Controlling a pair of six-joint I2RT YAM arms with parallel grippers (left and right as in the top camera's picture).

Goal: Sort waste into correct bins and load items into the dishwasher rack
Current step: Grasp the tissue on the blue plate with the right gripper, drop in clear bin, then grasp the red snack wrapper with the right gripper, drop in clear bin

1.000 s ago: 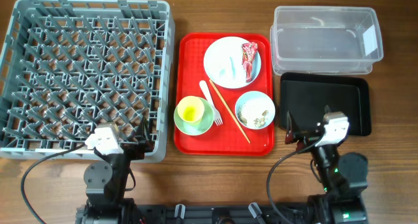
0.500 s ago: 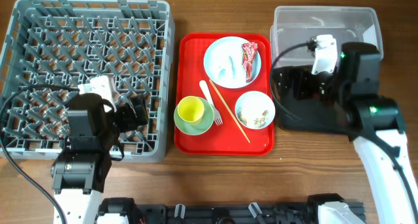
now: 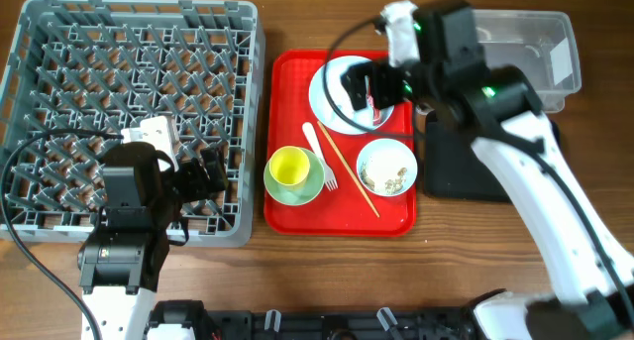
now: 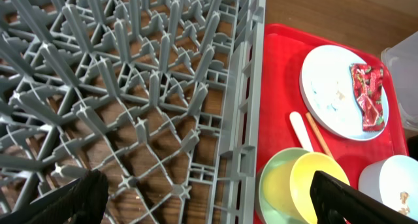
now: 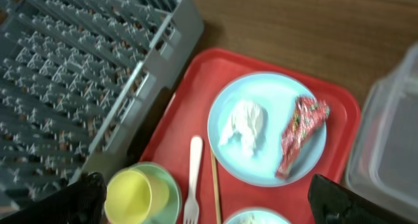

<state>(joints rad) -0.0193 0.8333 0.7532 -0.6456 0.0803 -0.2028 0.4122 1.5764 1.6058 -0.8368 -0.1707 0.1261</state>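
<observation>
My right gripper point(image 3: 371, 82) is open and empty above the pale-blue plate point(image 5: 268, 129), which holds a white tissue point(image 5: 245, 123) and a red wrapper point(image 5: 300, 132). The yellow cup point(image 3: 288, 167) stands in the green saucer point(image 3: 307, 188). Beside them lie the white fork point(image 3: 319, 154) and chopsticks point(image 3: 349, 171). The white bowl point(image 3: 387, 167) holds beige scraps. My left gripper point(image 3: 203, 171) is open and empty over the grey rack's point(image 3: 139, 8) right front corner. The clear tub point(image 3: 525, 43) and black tray point(image 3: 466, 171) stand at the right.
All the dishes sit on a red serving tray point(image 3: 297, 213) between the rack and the bins. My right arm reaches across the black tray and the clear tub's left end. Bare wooden table lies along the front edge.
My right arm has risen from the front right and swung left, from over the black tray to over the plate. My left arm rose over the rack, then stayed still.
</observation>
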